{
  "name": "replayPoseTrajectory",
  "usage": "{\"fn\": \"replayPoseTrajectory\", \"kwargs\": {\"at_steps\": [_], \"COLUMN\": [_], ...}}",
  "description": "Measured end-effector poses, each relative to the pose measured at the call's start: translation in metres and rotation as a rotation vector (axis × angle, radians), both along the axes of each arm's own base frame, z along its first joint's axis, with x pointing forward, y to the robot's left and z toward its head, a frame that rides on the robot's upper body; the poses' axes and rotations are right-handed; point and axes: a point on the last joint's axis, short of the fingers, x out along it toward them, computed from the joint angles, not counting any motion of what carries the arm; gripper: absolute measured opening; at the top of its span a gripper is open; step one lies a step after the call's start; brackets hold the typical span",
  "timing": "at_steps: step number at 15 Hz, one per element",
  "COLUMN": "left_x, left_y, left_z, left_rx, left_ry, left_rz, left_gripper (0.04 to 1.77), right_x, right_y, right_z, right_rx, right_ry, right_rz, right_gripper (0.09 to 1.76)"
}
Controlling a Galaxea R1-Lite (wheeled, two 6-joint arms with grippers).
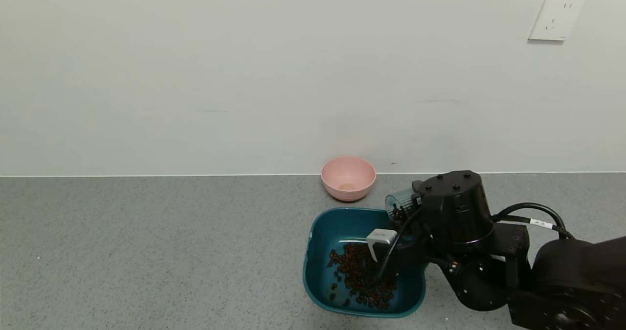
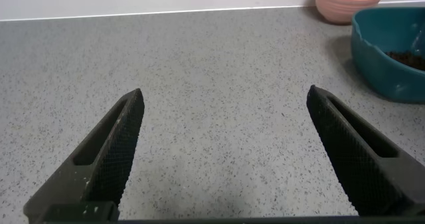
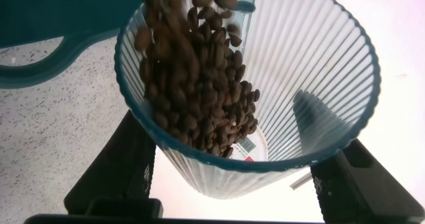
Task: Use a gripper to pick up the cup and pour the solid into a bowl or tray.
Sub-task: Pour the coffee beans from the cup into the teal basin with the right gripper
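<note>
Right wrist view: right hand pinches the cup, tipped mouth-down toward the basin near the desk's front edge, beans spilling; left hand spread, idle.

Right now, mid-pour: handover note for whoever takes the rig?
Right gripper: shut on the cup, tipped over the teal basin.
Left gripper: open, idle over bare counter, off to the side of the basin.
Beans: many already in the basin, a good share left in the cup, sliding toward the rim.
Pink bowl: behind the basin, unused.
Left: finish tipping, then set the cup down.
</note>
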Motion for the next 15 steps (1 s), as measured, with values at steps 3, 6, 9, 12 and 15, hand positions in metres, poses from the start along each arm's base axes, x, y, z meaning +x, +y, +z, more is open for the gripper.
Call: {"fn": "replayPoseTrajectory", "kwargs": {"at_steps": [3,6,9,12,15], "left_x": [0.000,0.000,0.000,0.000,0.000], "left_y": [0.000,0.000,0.000,0.000,0.000], "left_z": [0.000,0.000,0.000,0.000,0.000], "left_rx": [0.000,0.000,0.000,0.000,0.000], "left_ry": [0.000,0.000,0.000,0.000,0.000], "left_rz": [0.000,0.000,0.000,0.000,0.000], "left_gripper": [1.76,1.76,1.76,1.76,1.76], "right_x": [-0.001,0.000,-0.004,-0.005,-0.006], "right_y": [-0.001,-0.005,-0.009,-0.010,-0.011], "right_z": [0.000,-0.002,-0.005,-0.004,-0.004], "right_rx": [0.021,0.068,0.126,0.196,0.247], "right_ry": [0.005,0.008,0.016,0.011,0.009], "right_rz": [-0.008,-0.033,-0.061,-0.083,-0.101], "right_gripper": [1.35,1.35,1.35,1.35,1.35]}}
